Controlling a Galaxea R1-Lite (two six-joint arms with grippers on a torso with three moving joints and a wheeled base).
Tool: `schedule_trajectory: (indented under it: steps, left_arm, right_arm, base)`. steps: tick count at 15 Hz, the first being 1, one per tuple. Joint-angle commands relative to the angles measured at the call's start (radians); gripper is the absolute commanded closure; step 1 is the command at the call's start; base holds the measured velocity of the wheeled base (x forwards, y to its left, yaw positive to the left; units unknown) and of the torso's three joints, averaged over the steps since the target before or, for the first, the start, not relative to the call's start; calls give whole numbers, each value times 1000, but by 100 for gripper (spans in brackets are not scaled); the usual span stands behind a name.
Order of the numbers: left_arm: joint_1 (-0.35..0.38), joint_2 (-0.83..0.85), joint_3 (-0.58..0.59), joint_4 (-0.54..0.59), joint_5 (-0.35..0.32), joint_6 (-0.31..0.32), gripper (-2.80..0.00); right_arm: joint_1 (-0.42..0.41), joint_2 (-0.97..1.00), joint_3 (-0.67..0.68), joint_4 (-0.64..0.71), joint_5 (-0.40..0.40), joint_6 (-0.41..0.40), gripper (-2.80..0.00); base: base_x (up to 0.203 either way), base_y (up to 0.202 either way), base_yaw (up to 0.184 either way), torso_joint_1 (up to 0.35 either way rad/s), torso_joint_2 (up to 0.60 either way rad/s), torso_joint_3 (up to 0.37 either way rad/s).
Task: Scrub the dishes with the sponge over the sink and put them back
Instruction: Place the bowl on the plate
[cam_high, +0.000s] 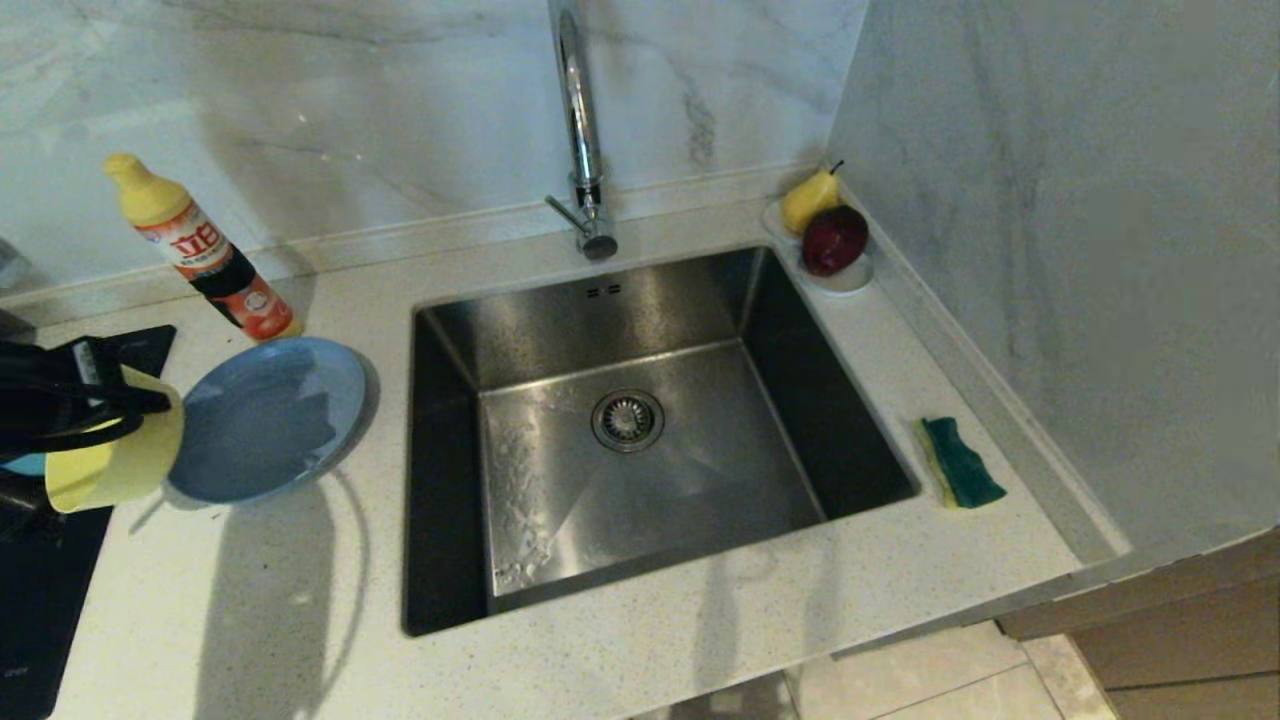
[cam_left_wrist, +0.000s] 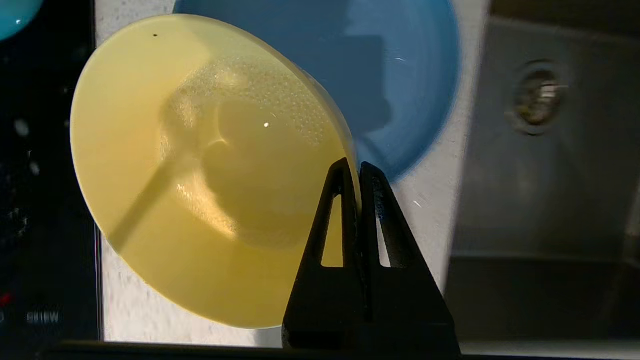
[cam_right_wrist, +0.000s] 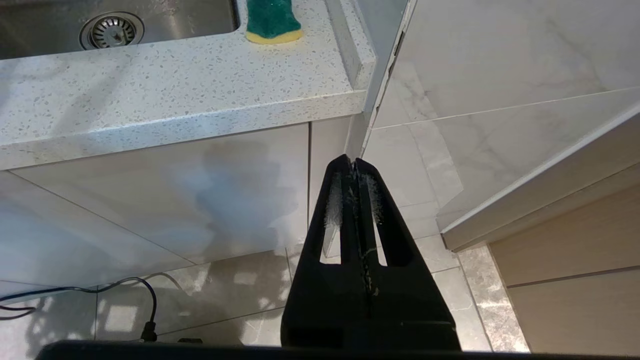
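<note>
My left gripper is at the far left, shut on the rim of the yellow bowl, which it holds tilted above the counter. In the left wrist view its fingers pinch the bowl wall at the gripper. The grey-blue plate lies on the counter just beside the bowl, left of the sink. A sliver of the teal bowl shows behind. The sponge lies green face up on the counter right of the sink. My right gripper hangs shut and empty below the counter's front edge.
A chrome faucet rises behind the sink. A yellow-capped detergent bottle leans behind the plate. A white dish with a pear and a red fruit sits in the back right corner. A black cooktop lies at the left edge.
</note>
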Motion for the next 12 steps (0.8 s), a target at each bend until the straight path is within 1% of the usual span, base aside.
schedule_trajectory:
  steps: [1,3,5,6,8,10,12]
  left_arm:
    - [-48,82,5,-54,43,1,0]
    - [-73,128,9,-92,72,1,0]
    - [-95,185,8,-154,129,-1,0]
    - [-110,202,5,-185,146,-3,0]
    - [-145,217,-19,-192,165,-8,0]
    - [-183,233,-50,-192,209,-26,0]
    - [-202,242,-61,-188,219,-32,0]
  right_arm:
    - [0,0,1,0,1,-1,0]
    - [0,0,-1,0,-1,-1,0]
    - [0,0,-1,0,1,-1,0]
    - [0,0,0,0,0,-1,0]
    - [0,0,-1,0,-1,-1,0]
    - [0,-1,0,0,1,-1,0]
    - [0,0,1,0,-1,-1,0]
  base:
    - [0,0,0,0,0,0]
    - [0,0,0,0,0,0]
    - [0,0,0,0,0,0]
    - [0,0,0,0,0,0]
    - [0,0,0,0,0,0]
    - [0,0,0,0,0,0]
    - [0,0,0,0,0,0]
